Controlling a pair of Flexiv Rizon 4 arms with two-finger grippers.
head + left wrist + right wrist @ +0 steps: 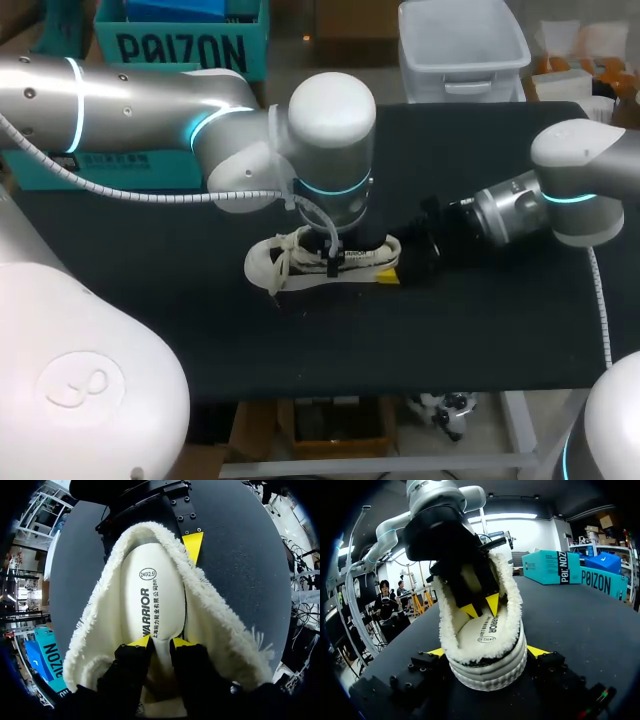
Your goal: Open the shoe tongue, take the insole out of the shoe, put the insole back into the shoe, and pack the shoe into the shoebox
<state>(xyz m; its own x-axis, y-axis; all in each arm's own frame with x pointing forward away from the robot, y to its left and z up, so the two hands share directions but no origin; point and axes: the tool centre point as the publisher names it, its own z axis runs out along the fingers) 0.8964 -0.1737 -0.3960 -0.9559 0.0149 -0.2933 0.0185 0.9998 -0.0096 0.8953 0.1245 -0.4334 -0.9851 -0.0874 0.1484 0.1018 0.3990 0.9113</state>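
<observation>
Inside fleecy-lined shoe (95,630), smooth oval insole (152,580) pinched in L pincer (160,641).

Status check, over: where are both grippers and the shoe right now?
Right gripper shut on the shoe at its heel. Left gripper down inside the shoe, at the insole; grip unclear. Nothing blocking the shoe.

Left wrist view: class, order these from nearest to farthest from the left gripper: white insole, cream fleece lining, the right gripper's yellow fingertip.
1. White insole, held between the jaws of the left gripper.
2. Cream fleece lining of the white shoe, flanking those jaws on both sides.
3. Yellow fingertip of the right gripper, outside the shoe's heel.
</observation>
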